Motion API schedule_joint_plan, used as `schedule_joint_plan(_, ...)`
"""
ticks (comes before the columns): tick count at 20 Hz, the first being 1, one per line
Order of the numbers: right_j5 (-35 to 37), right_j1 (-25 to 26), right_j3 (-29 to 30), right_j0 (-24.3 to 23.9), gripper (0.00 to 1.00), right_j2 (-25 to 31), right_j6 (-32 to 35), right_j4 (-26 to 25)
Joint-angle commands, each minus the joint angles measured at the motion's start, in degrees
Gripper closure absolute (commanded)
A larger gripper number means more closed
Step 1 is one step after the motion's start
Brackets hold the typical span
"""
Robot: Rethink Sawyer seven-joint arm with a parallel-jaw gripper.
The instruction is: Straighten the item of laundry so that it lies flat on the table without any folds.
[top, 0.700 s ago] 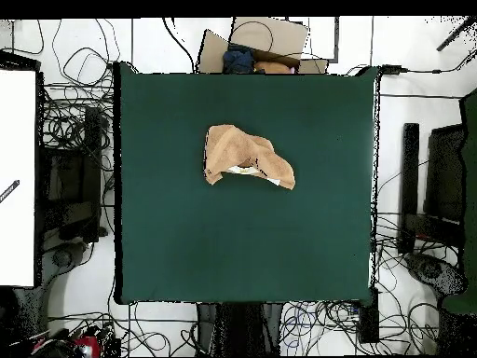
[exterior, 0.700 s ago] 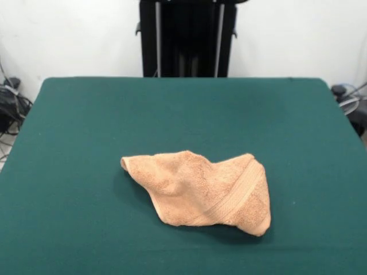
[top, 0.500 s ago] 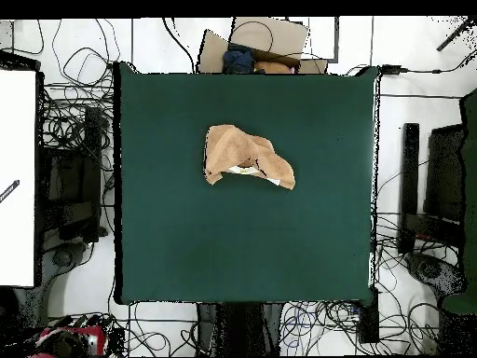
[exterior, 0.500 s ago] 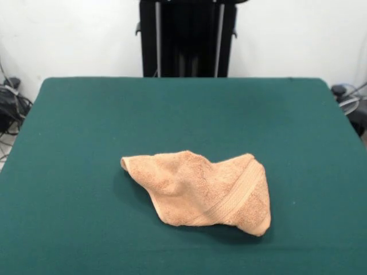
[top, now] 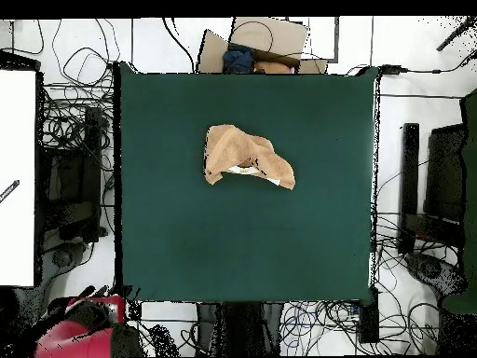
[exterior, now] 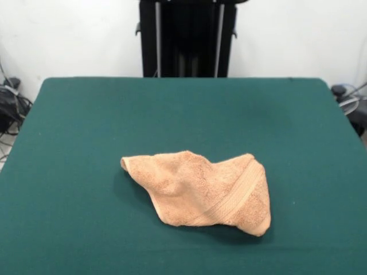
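Note:
The peach-orange towel (exterior: 200,192) lies crumpled and folded over on the dark green table (exterior: 172,109), a little toward the near side in the front view. A woven border band runs slantwise across its right part. In the overhead view the towel (top: 247,157) lies in the upper middle of the table (top: 242,242), with a white tag showing at its lower edge. No gripper shows in the front view. The red and black gripper shows off the table at the overhead view's bottom left.
The black pedestal (exterior: 186,37) stands behind the table's far edge. In the overhead view a cardboard box (top: 265,42) sits beyond the top edge, a white board (top: 17,177) at the left, black equipment (top: 410,186) at the right, and cables all round.
The red and black gripper has come further into the overhead view at the bottom left. The towel has not moved.

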Motion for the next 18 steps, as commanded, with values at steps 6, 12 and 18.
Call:
schedule_joint_plan(6, -12.6, 14.3, 3.1, -7.1, 0.00, -4.7, 11.5, -4.4)
schedule_joint_plan(12, -12.8, 16.6, 0.5, -9.1, 0.00, -4.8, 8.6, -5.2)
schedule_joint_plan(18, -17.9, 22.4, -1.6, -10.2, 0.00, -5.7, 8.7, -6.4)
